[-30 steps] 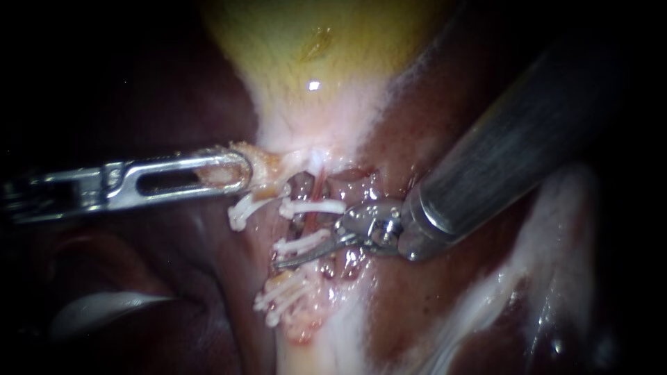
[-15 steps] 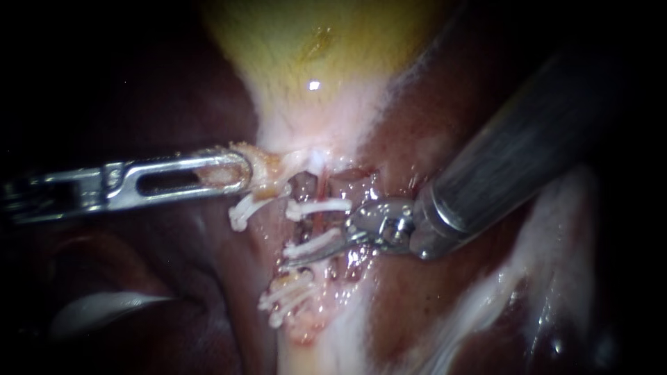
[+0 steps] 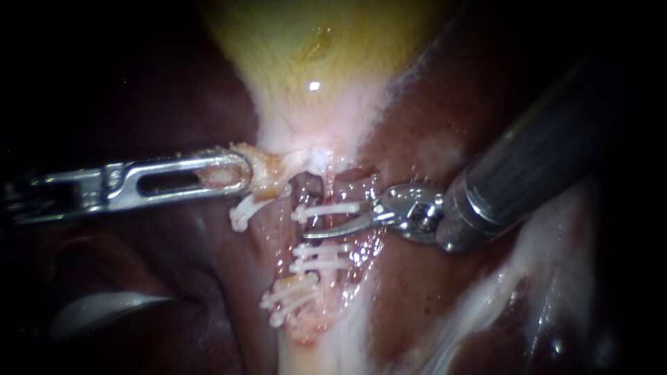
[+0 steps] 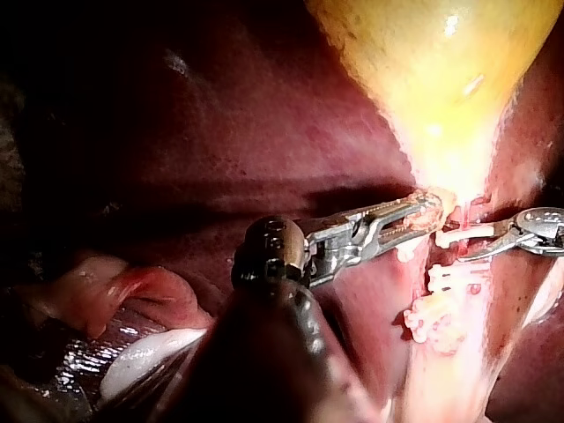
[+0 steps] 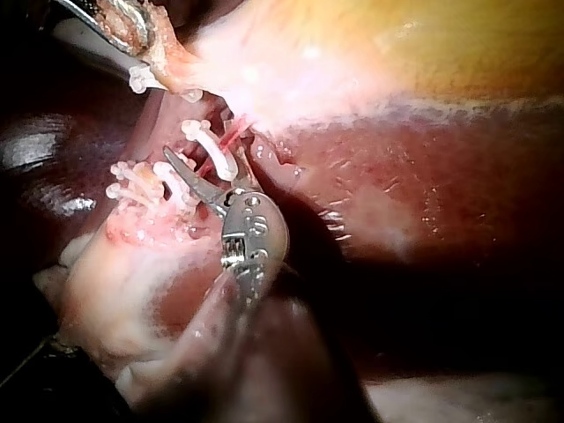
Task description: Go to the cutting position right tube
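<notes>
My right instrument (image 3: 313, 235), end effector open, has climbed from the lower clips (image 3: 321, 255) to cross the right tube (image 3: 325, 189) just below its top clip (image 3: 328, 209), nearly at cutting position, while my left instrument (image 3: 240, 173) grips the gallbladder (image 3: 313, 55).

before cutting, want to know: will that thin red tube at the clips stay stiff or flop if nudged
Likely floppy: the tube is thread-thin. Probably slippery, as tissue around it glistens. The white clips across it may steady it a little.

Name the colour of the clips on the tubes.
White. The clips show best in the endoscope view.
</notes>
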